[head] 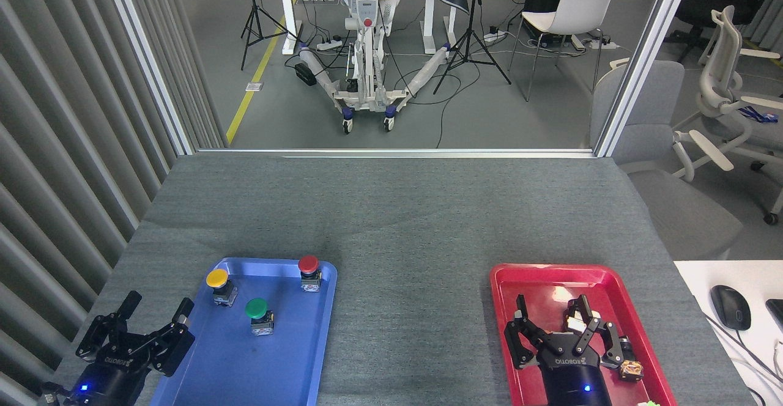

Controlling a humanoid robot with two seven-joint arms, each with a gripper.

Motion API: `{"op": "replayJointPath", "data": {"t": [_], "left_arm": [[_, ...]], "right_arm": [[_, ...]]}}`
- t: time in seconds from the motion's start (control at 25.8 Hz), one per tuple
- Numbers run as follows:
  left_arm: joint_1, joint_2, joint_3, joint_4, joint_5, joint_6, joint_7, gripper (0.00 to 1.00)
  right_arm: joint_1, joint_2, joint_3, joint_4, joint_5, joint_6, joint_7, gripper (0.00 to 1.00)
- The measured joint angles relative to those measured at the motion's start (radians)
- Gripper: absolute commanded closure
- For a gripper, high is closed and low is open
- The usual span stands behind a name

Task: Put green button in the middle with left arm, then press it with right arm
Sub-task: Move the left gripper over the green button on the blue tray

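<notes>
Blue tray [318,332] holding green button [258,314], yellow button [219,284], red button [309,270]

Two trays lay on the table [391,222] — one tray [287,357] at the near left, the other tray [526,284] at the near right, bare cloth [410,320] between them. Three buttons stood in the left tray: one button [259,315] nearest, another [219,285] behind it to the left, a third [309,271] at the far right corner.

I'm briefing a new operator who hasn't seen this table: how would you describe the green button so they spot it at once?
Find the blue plastic tray on the grey cloth's left side. Three small push buttons on boxy metal bases stand in it; the green-capped button is nearest the robot, between and below the yellow-capped button and red-capped button.
</notes>
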Motion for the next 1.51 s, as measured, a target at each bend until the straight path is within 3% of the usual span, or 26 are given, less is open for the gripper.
{"op": "replayJointPath", "data": {"t": [0.89, 1.12, 1.51], "left_arm": [[-0.012, -0.016, -0.026, 0.024, -0.004, -0.005, 0.02, 0.0], [-0.009, -0.017, -0.043, 0.03, -0.005, -0.002, 0.012, 0.0], [-0.008, -0.012, -0.045, 0.051, -0.004, -0.001, 0.008, 0.0]], "right_arm": [[0.022, 0.006, 0.019, -0.045, -0.036, 0.066, 0.012, 0.0], [0.034, 0.034, 0.038, -0.051, -0.035, 0.077, 0.013, 0.0], [0.036, 0.036, 0.053, -0.049, -0.026, 0.102, 0.009, 0.0]]}}
